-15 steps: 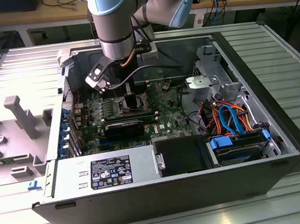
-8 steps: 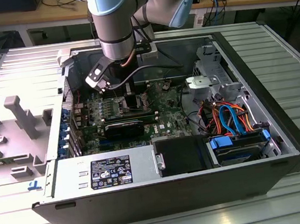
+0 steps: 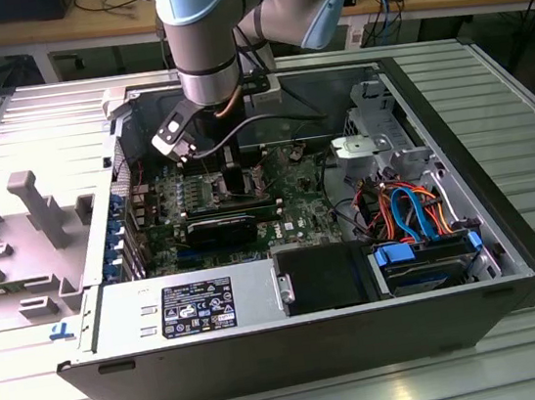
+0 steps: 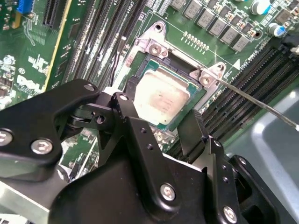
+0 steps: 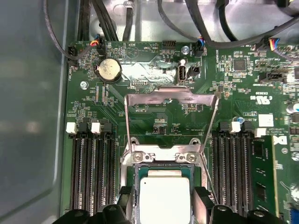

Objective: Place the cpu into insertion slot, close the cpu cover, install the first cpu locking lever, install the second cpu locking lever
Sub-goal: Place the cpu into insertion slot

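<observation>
The cpu (image 5: pixel 164 200) is a flat square chip with a dull silvery top. It lies within the silver rim of the insertion slot (image 5: pixel 163 154) on the green board. My gripper (image 5: pixel 163 207) straddles it, one black finger (image 5: pixel 125 198) out past each of two opposite edges, but it is open just above the chip. The second wrist view shows the cpu (image 4: pixel 161 95) between the fingers of the gripper (image 4: pixel 161 116). The cpu cover (image 5: pixel 170 97) is flipped back, open, beyond the socket. A thin locking lever (image 4: pixel 261 105) sticks out to one side, unlatched. In the exterior view the gripper (image 3: pixel 235 180) is low inside the case.
Long black memory slots (image 5: pixel 91 172) flank the socket on both sides. A coin battery (image 5: pixel 108 70) and black cables (image 5: pixel 103 23) lie beyond the cover. In the exterior view a power supply (image 3: pixel 188 309), a drive bay (image 3: pixel 424 263) and coloured cables (image 3: pixel 406 206) fill the case's near side.
</observation>
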Robot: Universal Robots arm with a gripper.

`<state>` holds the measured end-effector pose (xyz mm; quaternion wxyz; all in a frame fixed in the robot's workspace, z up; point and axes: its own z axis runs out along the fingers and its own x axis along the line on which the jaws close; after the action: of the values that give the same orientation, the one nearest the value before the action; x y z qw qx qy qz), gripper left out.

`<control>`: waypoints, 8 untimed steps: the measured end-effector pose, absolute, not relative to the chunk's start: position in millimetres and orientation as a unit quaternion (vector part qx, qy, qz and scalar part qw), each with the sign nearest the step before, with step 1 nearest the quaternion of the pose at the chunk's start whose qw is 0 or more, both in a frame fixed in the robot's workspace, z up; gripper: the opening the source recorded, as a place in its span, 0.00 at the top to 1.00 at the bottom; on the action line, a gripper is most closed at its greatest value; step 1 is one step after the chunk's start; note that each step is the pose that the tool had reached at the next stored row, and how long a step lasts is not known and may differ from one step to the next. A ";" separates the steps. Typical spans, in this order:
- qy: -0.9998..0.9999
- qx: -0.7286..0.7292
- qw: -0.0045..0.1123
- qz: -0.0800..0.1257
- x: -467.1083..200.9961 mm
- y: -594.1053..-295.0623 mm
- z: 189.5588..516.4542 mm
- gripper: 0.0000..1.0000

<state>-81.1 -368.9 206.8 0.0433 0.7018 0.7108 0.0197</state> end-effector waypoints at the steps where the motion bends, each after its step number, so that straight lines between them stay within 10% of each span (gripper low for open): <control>1: 0.711 0.702 0.043 0.020 -81.1 -368.9 209.2 0.37; 8: 0.711 0.702 0.042 0.019 -80.1 -368.9 211.7 0.39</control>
<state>-80.1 -368.9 211.7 0.0424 0.7018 0.7109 0.0187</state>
